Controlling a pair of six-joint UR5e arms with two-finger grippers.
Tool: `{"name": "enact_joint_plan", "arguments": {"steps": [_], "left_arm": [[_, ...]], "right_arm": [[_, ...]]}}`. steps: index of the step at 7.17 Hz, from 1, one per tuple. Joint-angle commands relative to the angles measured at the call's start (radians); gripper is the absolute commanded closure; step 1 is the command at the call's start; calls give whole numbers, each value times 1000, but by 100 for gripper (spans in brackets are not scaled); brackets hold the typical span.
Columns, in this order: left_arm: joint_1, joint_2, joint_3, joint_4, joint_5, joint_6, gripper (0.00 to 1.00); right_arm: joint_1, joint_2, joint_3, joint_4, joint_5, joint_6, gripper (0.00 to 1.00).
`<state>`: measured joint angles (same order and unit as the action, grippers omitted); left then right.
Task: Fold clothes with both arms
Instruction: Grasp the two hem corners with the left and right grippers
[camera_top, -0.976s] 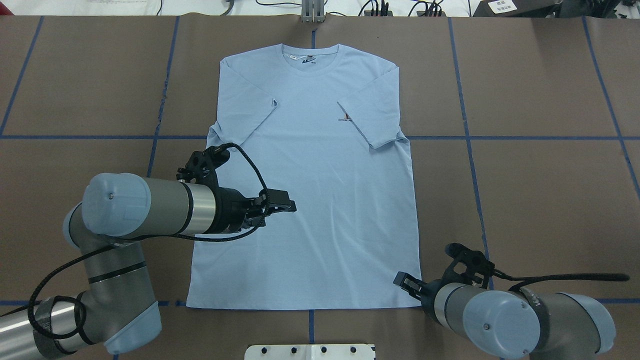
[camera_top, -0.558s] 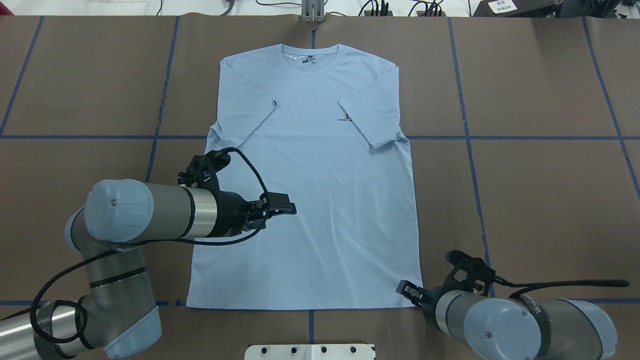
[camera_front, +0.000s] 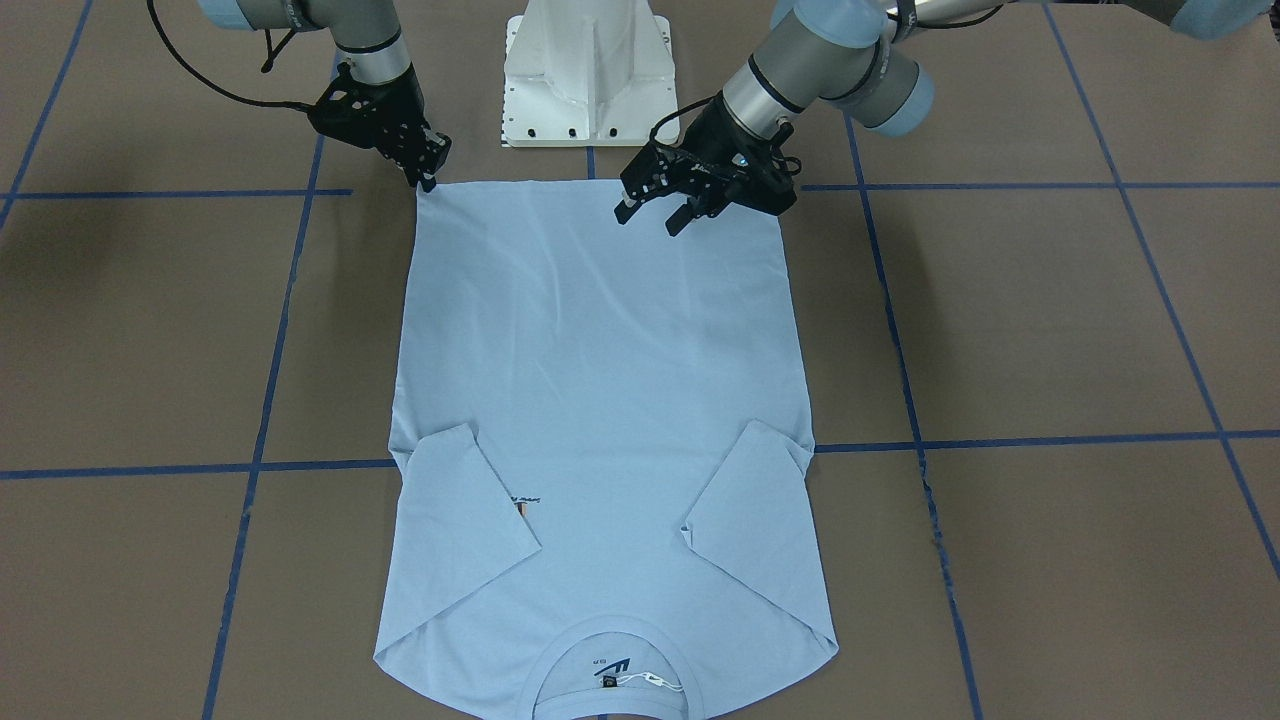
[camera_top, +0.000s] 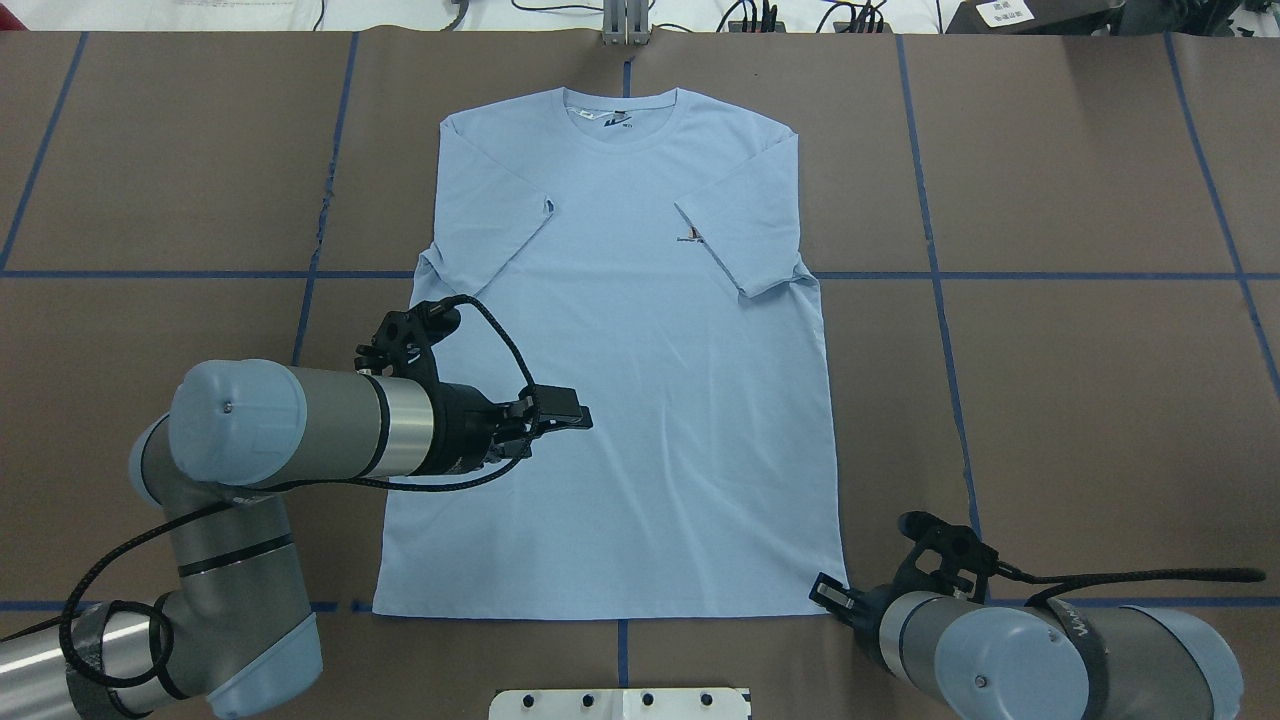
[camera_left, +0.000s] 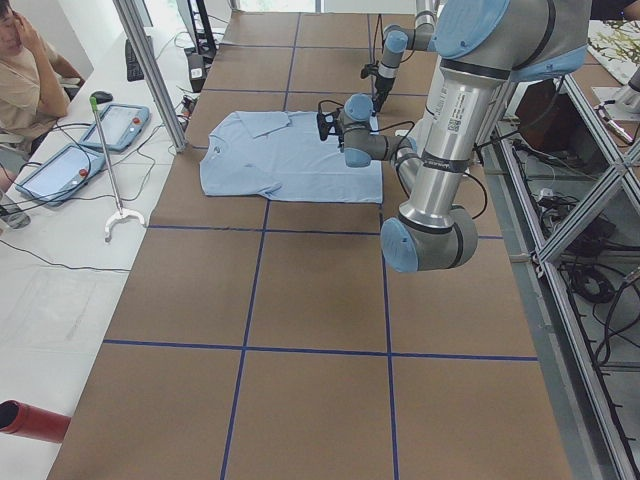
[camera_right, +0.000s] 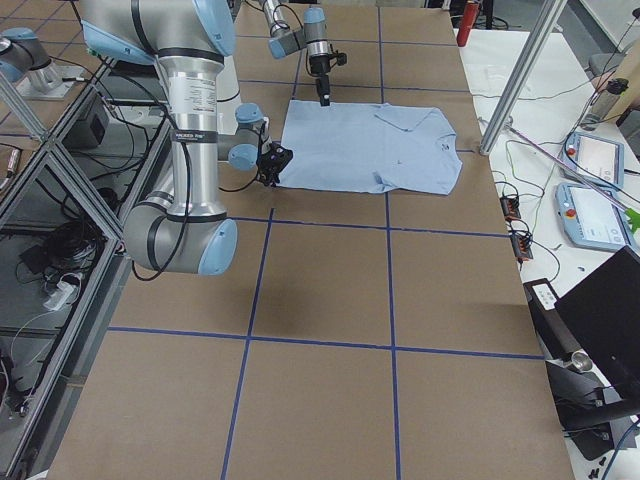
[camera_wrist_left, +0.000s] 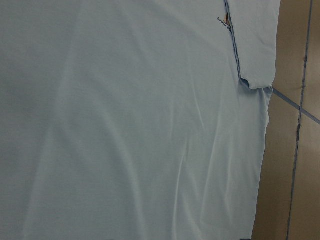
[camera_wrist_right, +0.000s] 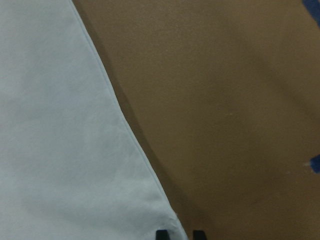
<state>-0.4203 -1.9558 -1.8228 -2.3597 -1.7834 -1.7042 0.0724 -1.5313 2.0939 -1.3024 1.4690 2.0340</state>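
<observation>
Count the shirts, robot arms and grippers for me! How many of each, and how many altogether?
T-shirt: 1
Robot arms: 2, the left arm and the right arm
Grippers: 2, the left gripper and the right gripper
Total: 5

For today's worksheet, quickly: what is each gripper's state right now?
Left gripper: open, above the T-shirt, holding nothing.
Right gripper: closing, at its hem corner.
</observation>
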Motion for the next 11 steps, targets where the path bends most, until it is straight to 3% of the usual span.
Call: {"name": "enact_joint_plan", "arguments": {"steps": [1,2,3,4,6,11], "left_arm": [[0,9,-10,10,1,0,13],[33,12,-57,199,34,-2,13],[114,17,-141,373,174,0,17],[133,53,-192,461,192,-2,17],[170,190,-231,517,238,-3,17],[216,232,-225,585,226,-48,31]], "right_arm": [[1,-1,38,2,1,0,100],[10,-3,66,0,2,0,100],[27,-3,78,2,4,0,100],[35,-3,84,0,2,0,100],[32,-4,77,0,1,0,100],[30,-3,77,2,-7,0,100]]}}
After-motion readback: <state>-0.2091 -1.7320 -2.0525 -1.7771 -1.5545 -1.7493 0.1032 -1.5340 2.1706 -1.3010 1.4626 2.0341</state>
